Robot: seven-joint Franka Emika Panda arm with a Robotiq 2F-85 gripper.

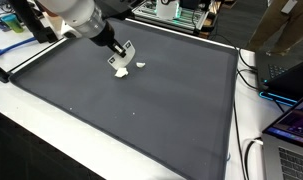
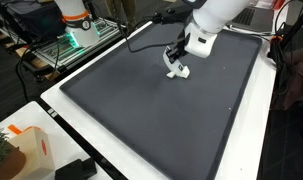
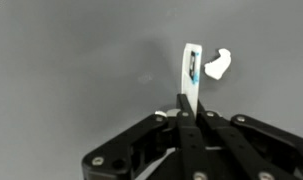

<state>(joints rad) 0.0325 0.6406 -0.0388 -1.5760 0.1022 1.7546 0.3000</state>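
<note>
Hand (image 3: 188,106) was fully closed, its two black metal fingers pinched on the near end of one white strip (image 3: 191,72). The strip was thin, flat, narrow and smooth, looked like plastic, and had a small blue mark near its far end. In the wrist view its long axis ran almost straight out from the fingers and up the picture, leaning slightly. In both exterior views the strip (image 1: 120,71) (image 2: 177,71) hung below the hand (image 1: 118,62) (image 2: 176,62), pointing down at the mat; could not tell whether its tip touched. One small white lump (image 3: 219,65), irregular and crumpled-looking, lay on the mat just beside the strip's far end, apart from it, and also showed in an exterior view (image 1: 139,66). One dark grey mat (image 1: 141,110), matte, fine-grained and rectangular, covered most of the white worktop (image 2: 61,110). Strip and lump sat toward the mat's far side.
</note>
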